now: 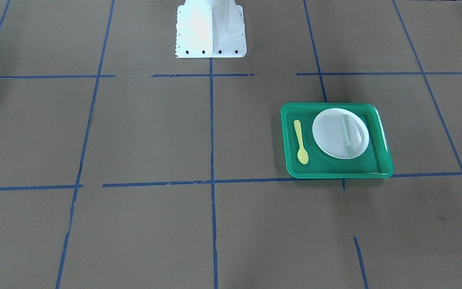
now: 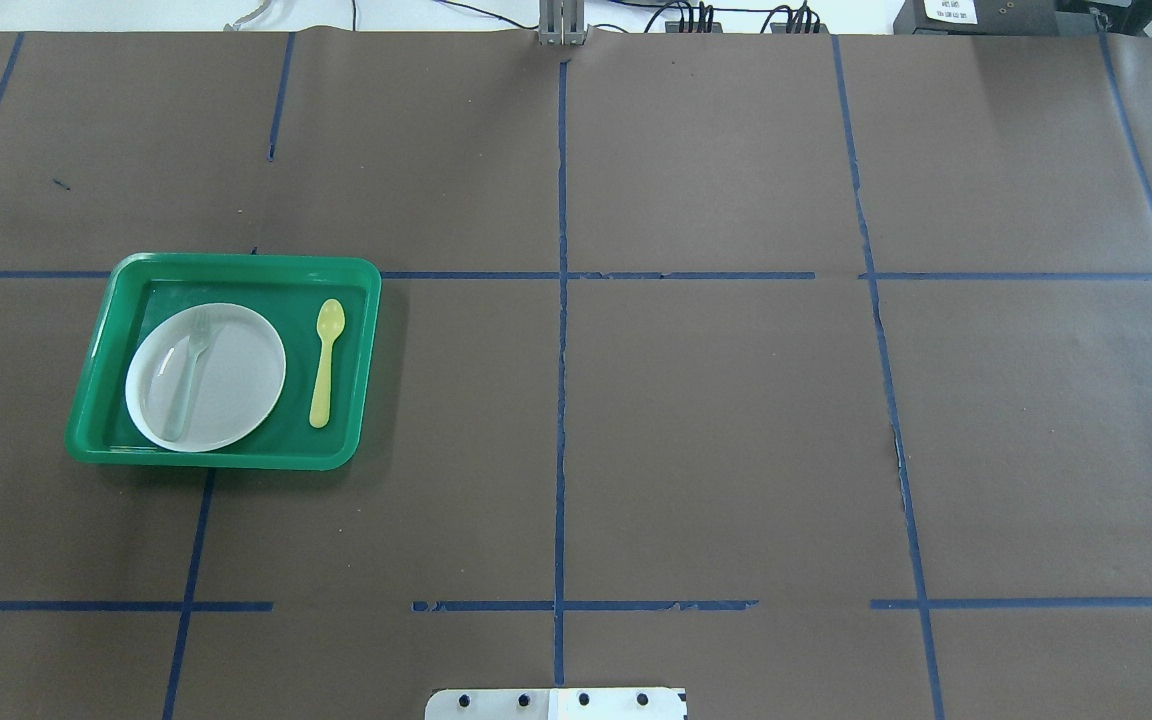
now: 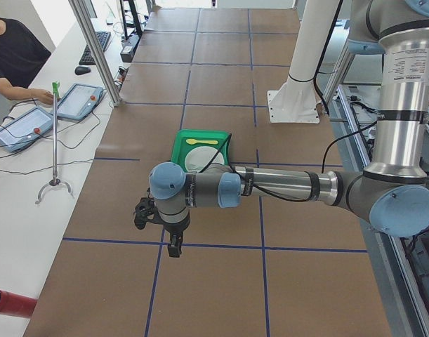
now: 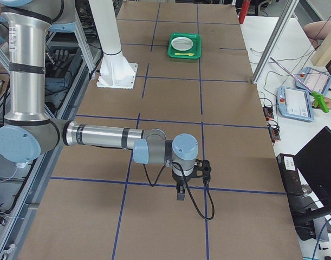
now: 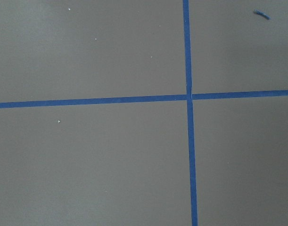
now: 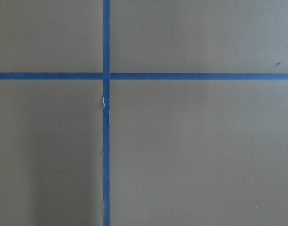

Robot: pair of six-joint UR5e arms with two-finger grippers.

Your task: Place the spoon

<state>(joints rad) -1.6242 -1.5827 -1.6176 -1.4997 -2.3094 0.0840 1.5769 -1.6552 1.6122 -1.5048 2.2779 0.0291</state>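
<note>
On tray (image 2: 236, 263) floor — spoon (image 2: 324, 365) between plate (image 2: 236, 380) and rim, touching neither | left pincer (image 3: 173, 247); right pincer (image 4: 180, 194) — grip cannot tell

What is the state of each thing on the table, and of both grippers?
tray: resting on the table.
plate: flat in the tray.
fork: lying on the plate.
spoon: flat on the tray floor beside the plate, not held.
left gripper: over bare table, open or shut unclear.
right gripper: over bare table, open or shut unclear.
</note>
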